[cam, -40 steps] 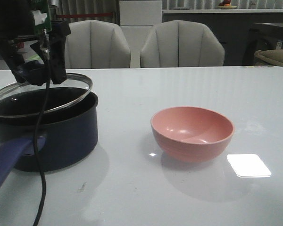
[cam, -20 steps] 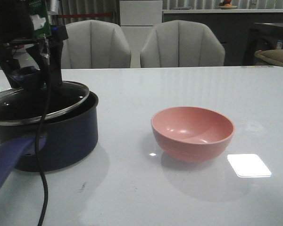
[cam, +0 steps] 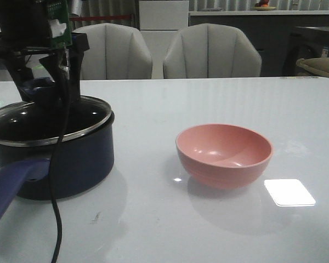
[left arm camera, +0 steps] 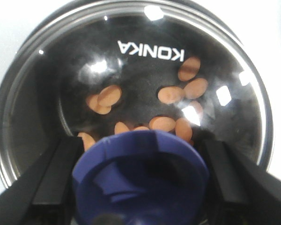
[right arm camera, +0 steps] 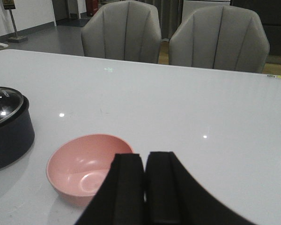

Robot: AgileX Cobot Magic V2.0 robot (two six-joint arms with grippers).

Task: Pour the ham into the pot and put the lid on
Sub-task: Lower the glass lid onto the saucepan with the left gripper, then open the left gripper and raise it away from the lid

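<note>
Table: white and glossy, carrying the pot on my left side and the pink bowl toward the middle.
Pot: dark navy, its purple-blue handle pointing toward me.
Lid: sitting level on the pot's rim, steel edge all round; through the glass I am reading "KONKA" in white letters, upside down from my left wrist camera.
Left gripper: I am reaching straight down over the pot, fingers spread to either side of the blue knob — whether they are pressing it, I cannot tell.
Right gripper: I am holding it pressed together and empty, hanging above the table near the pink bowl.
Ham: small orange pieces lying on the pot's floor under the glass — directly below my left gripper.
</note>
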